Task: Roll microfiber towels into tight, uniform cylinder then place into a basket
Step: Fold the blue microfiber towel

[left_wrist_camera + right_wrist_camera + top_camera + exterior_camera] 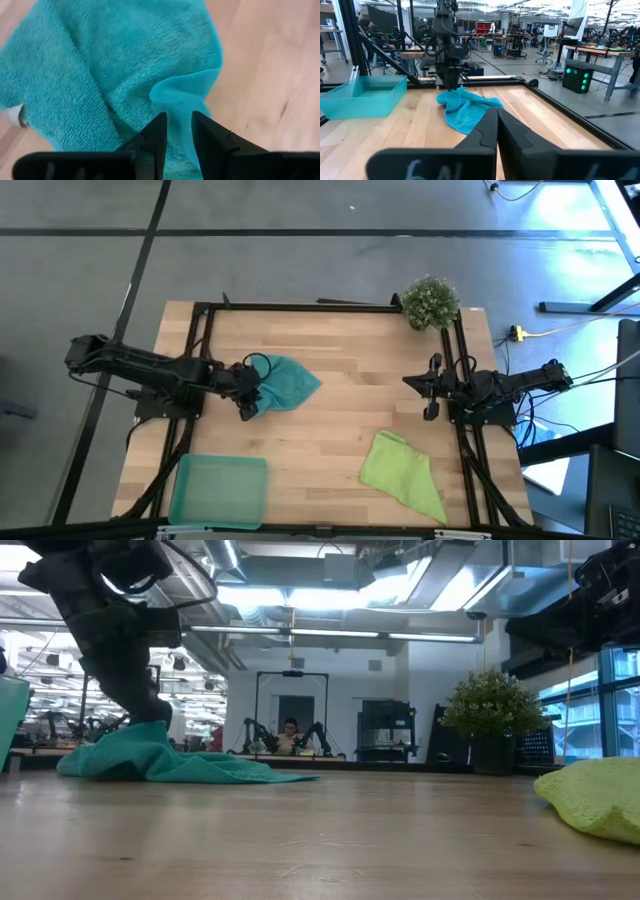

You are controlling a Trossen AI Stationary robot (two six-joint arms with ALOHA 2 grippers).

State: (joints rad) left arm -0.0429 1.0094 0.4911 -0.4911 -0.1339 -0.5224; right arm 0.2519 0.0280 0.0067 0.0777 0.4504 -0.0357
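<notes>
My left gripper (178,131) is part open over the teal towel (287,384), which lies crumpled up-table from the basket (218,489). My right gripper (433,389) waits with fingers pressed together, empty, well right of the basket; the lime towel (402,471) lies between them.

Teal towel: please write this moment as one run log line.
left pincer: part open over teal towel | right pincer: shut, waiting at table's right | lime towel: unrolled | basket: holds no towel
</notes>
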